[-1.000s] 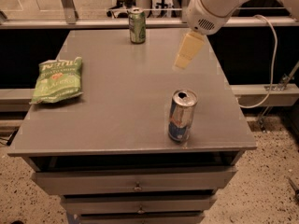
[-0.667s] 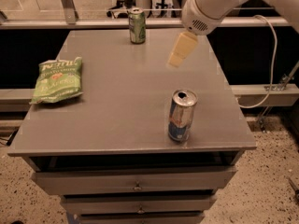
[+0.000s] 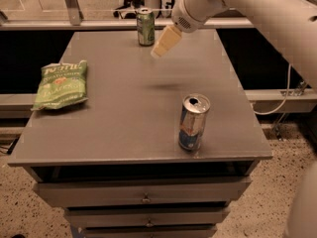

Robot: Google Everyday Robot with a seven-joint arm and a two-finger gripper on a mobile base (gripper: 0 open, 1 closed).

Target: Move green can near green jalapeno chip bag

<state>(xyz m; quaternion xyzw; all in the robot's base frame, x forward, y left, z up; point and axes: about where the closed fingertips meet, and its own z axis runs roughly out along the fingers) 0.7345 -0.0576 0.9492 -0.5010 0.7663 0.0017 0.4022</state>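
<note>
The green can (image 3: 145, 27) stands upright at the far edge of the grey table (image 3: 124, 113), near the middle. The green jalapeno chip bag (image 3: 61, 84) lies flat at the table's left side. My gripper (image 3: 162, 44) hangs in the air above the far part of the table, just right of and in front of the green can, apart from it. It holds nothing that I can see. The white arm reaches in from the upper right.
A taller blue-and-silver can (image 3: 193, 121) stands upright at the front right of the table. Drawers (image 3: 143, 196) sit under the tabletop. A rail (image 3: 74, 24) and chair legs lie behind the far edge.
My gripper has moved left across the far part of the table, toward the green can. The cans and the bag have not moved.
</note>
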